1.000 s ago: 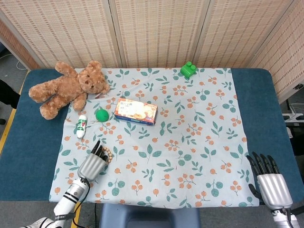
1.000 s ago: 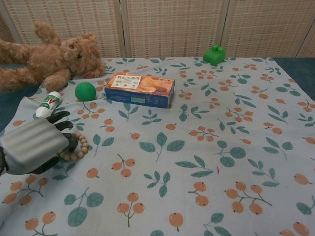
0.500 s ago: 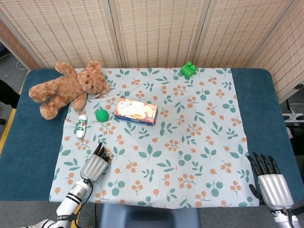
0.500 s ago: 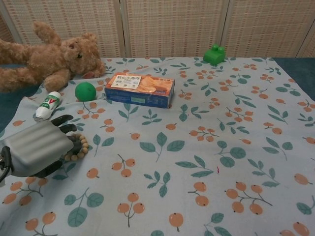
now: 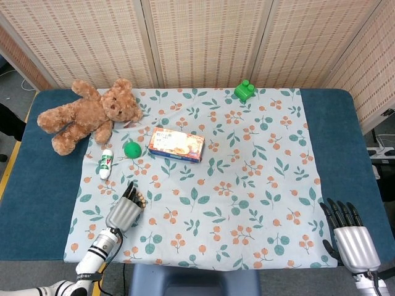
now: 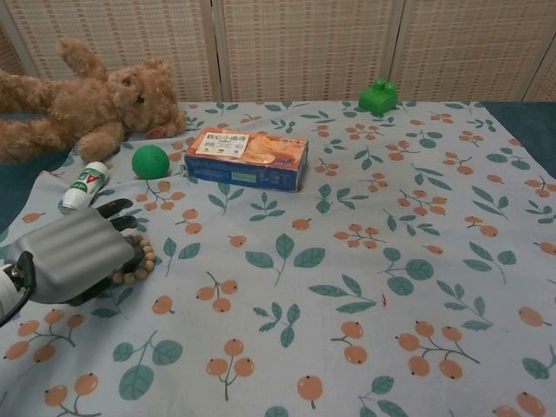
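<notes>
Slightly further right than a second ago, the left hand (image 6: pixel 69 254) is laid over a string of round wooden beads (image 6: pixel 139 261) on the floral cloth (image 6: pixel 347 261); whether the beads are gripped cannot be told. Part of the string is hidden beneath it. At the front right corner, the right hand (image 5: pixel 352 237) is held spread and empty.

A staged test table, not a lived-in room

Ahead of my fingers a leaf-and-berry cloth (image 5: pixel 247 179) covers a blue padded table (image 5: pixel 37 185); beyond it woven folding screens (image 5: pixel 203 37) wall everything off. A teddy bear (image 5: pixel 86 114), snack box (image 5: pixel 176 144) and toy block (image 5: pixel 244 90) lie spaced out like lab props.
</notes>
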`<control>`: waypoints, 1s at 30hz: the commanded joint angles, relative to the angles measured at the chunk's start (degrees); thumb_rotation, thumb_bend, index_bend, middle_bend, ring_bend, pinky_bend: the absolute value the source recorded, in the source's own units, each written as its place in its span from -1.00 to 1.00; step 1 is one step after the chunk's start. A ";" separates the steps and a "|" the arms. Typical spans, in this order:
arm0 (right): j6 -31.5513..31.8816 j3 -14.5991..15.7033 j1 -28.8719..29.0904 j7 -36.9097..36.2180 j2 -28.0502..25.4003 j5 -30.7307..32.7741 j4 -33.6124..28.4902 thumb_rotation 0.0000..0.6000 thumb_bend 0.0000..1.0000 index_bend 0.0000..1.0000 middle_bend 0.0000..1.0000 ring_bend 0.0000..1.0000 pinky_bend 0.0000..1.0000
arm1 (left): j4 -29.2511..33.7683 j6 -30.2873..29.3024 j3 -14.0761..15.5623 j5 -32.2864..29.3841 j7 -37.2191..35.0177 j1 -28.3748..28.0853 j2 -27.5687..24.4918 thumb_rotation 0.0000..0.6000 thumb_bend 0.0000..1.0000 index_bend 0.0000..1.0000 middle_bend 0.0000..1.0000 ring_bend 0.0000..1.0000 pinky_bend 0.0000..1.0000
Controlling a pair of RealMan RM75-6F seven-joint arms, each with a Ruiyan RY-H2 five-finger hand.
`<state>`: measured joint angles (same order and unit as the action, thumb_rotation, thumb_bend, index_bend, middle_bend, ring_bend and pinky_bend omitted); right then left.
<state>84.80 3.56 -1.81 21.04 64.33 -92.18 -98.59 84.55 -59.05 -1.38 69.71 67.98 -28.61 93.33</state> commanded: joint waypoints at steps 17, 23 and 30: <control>0.03 0.29 -0.13 -0.59 -0.36 -0.35 -0.14 1.00 -0.52 -1.00 -1.00 -1.00 -1.00 | -2.92 -4.64 2.37 -1.09 4.06 -2.69 1.80 1.00 0.06 0.22 0.24 -0.43 -0.88; 0.15 0.35 -0.22 -0.73 -0.43 -0.47 -0.21 1.00 -0.52 -1.00 -1.00 -1.00 -1.00 | -6.28 -7.96 3.05 5.08 -0.41 -2.82 2.72 1.00 0.06 0.22 0.25 -0.39 -0.87; 0.26 0.33 -0.28 -1.36 -0.77 -0.47 -0.29 1.00 -0.52 -1.00 -1.00 -1.00 -1.00 | -8.75 -10.84 2.68 9.39 -3.37 -2.91 3.25 1.00 0.13 0.40 0.38 -0.28 -0.83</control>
<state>85.06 3.90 -2.08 19.68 63.57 -92.65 -98.88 76.04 -69.57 1.40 78.75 64.94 -31.52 96.44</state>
